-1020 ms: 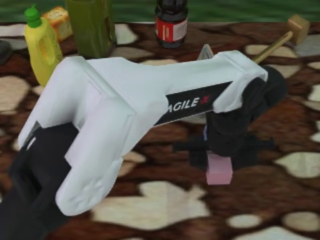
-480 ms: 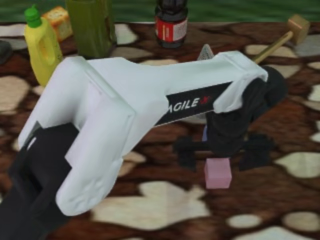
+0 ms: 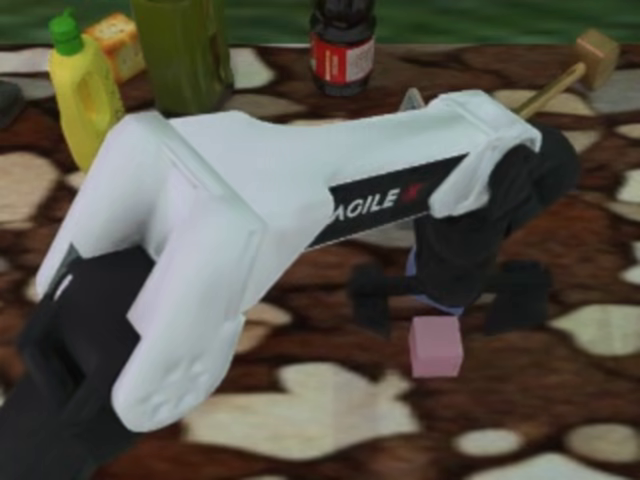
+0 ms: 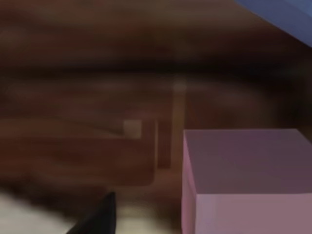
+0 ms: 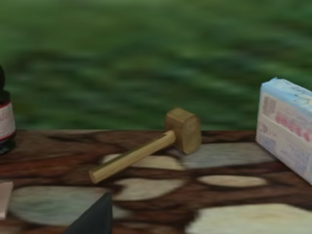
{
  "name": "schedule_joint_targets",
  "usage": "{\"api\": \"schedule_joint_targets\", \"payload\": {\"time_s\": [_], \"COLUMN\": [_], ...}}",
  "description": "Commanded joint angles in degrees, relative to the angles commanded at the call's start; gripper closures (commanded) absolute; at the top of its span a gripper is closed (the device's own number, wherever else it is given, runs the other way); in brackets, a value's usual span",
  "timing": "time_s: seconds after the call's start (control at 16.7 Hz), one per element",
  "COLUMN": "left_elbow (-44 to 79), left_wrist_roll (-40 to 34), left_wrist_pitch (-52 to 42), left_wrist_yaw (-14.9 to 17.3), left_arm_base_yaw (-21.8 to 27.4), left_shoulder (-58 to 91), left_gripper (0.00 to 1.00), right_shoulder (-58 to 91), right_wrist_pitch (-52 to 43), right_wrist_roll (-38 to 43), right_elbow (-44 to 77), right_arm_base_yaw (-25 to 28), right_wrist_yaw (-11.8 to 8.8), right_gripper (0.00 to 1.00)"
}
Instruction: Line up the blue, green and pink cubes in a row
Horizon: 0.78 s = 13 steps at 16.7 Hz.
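AgileX left arm reaches across the brown-and-cream patterned bench (image 3: 330, 400), its left end effector (image 3: 448, 300) hanging just above and behind the pink cube (image 3: 435, 346). The 2 fingers (image 3: 370, 298) are spread wide, holding nothing; pink cube sits free on the bench, nearer the camera than the fingers, right of centre. A sliver of blue cube (image 3: 411, 266) shows under the wrist, just behind the pink one; in the left wrist view its corner (image 4: 287, 12) lies beyond the pink cube (image 4: 246, 180). Green cube not visible, hidden or out of shot. Along the far edge: yellow squeeze bottle (image 3: 85, 88), green jar (image 3: 182, 52), dark red-label bottle (image 3: 343, 45), wooden mallet (image 3: 575, 68). Right wrist view shows the mallet (image 5: 151, 144) and a pale printed box (image 5: 286, 127); right end effector's state can't be told.
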State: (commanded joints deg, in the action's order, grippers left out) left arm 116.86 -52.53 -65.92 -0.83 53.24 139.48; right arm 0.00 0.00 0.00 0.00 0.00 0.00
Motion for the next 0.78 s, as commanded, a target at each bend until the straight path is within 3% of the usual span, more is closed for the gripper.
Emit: {"api": "schedule_joint_targets", "payload": {"time_s": [0.36, 0.78], "left_elbow": [9.5, 8.8], "left_wrist_roll": [-0.2, 1.8], "left_wrist_pitch": [-11.4, -11.3], "left_wrist_yaw": [0.1, 0.1], "left_arm_base_yaw": [-0.8, -2.2], "left_shoulder": [-1.7, -2.3], "left_gripper": [0.00, 0.00], "right_shoulder": [0.0, 0.0], "right_wrist_pitch": [0.0, 0.0], "right_wrist_roll": [0.0, 0.0], "right_elbow": [0.0, 0.0], "right_arm_base_yaw": [0.0, 0.0], "right_wrist_yaw": [0.0, 0.0], "right_gripper": [0.00, 0.00]}}
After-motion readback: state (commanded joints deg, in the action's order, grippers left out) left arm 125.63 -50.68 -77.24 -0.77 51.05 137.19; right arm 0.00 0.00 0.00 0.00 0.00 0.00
